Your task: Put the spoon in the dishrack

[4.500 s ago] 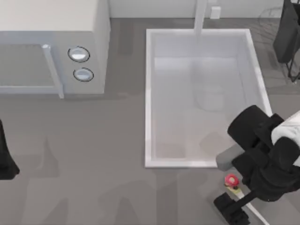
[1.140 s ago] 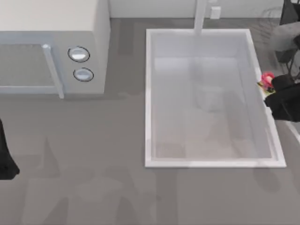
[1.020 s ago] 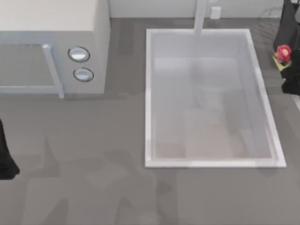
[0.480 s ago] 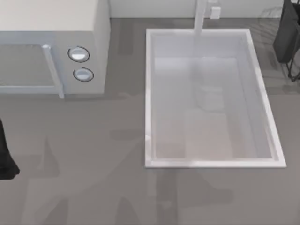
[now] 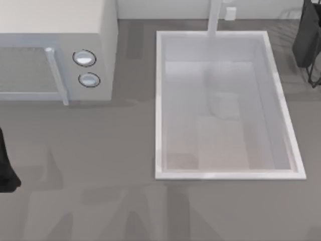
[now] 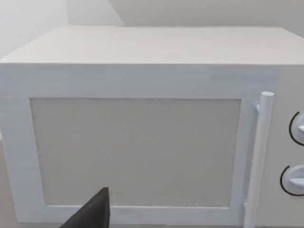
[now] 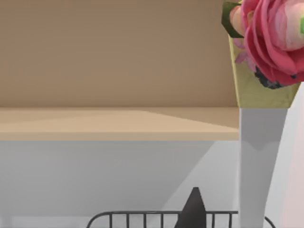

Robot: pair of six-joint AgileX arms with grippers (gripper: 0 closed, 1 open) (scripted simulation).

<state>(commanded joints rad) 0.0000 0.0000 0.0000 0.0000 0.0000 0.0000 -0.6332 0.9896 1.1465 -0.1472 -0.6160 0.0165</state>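
Note:
In the right wrist view the spoon [image 7: 262,161] stands close and upright: a white handle, a yellow collar and a red rose-like knob [image 7: 275,38] at the top. My right gripper [image 7: 225,222] is shut on the spoon and holds it above the dishrack [image 7: 142,214], whose thin curved wires run along below. One dark fingertip [image 7: 194,209] shows beside the handle. In the top view, faint wires of the dishrack [image 5: 290,14] lie at the far right, beyond the sink. My left arm [image 5: 6,170] is parked at the left edge.
The white sink basin [image 5: 159,100] fills the middle right, with a faucet [image 5: 214,15] at its far rim. A white microwave [image 5: 60,50] stands at the far left, and the left wrist view faces its door [image 6: 137,152]. A dark upright shape [image 5: 306,35] stands by the rack.
My right gripper carried the spoon from the front right, past the sink's right rim, toward the far right, and left the top view. The left arm has not moved.

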